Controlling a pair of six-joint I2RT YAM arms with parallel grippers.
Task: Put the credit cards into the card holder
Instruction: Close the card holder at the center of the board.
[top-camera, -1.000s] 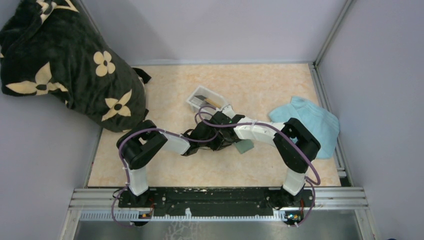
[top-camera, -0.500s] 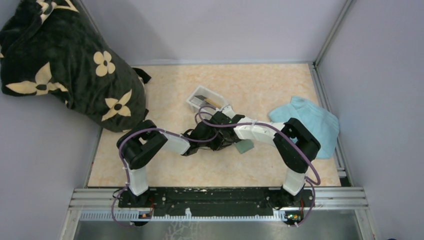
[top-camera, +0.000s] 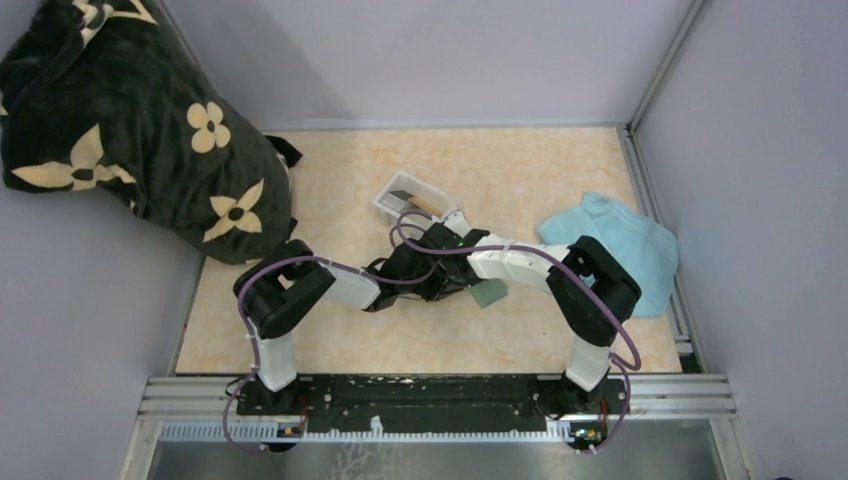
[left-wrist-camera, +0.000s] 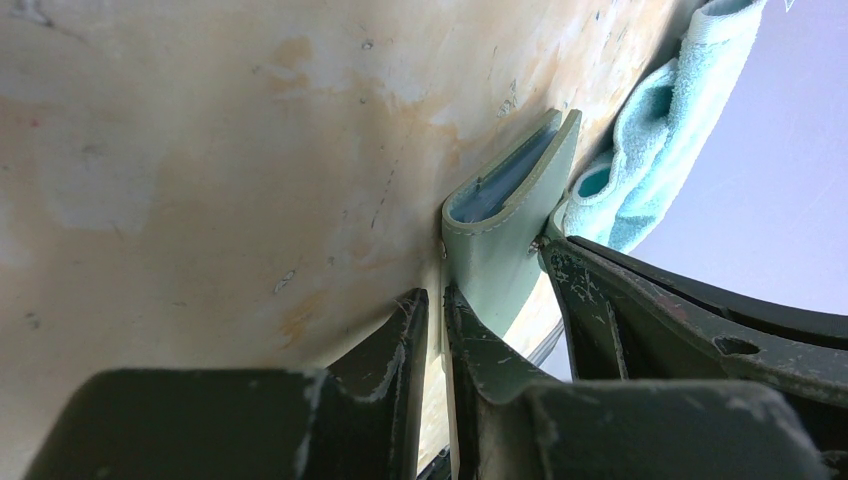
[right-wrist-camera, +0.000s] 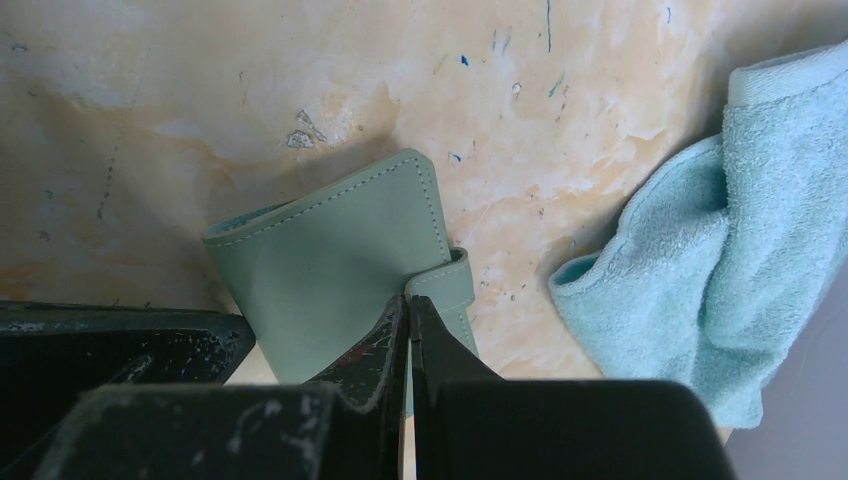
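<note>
card holder unmoved, scene unchanged

Grey-green card holder lies folded, strap wrapped over.

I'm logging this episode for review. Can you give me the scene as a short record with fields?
card holder: grey-green folding wallet, folded, gaping slightly
right gripper: shut, tips at the wallet's strap tab
left gripper: jaws nearly together beside the wallet; grip unclear
cards: dark and orange-yellow cards in white plastic tray
nearby: light blue terry towel
</note>
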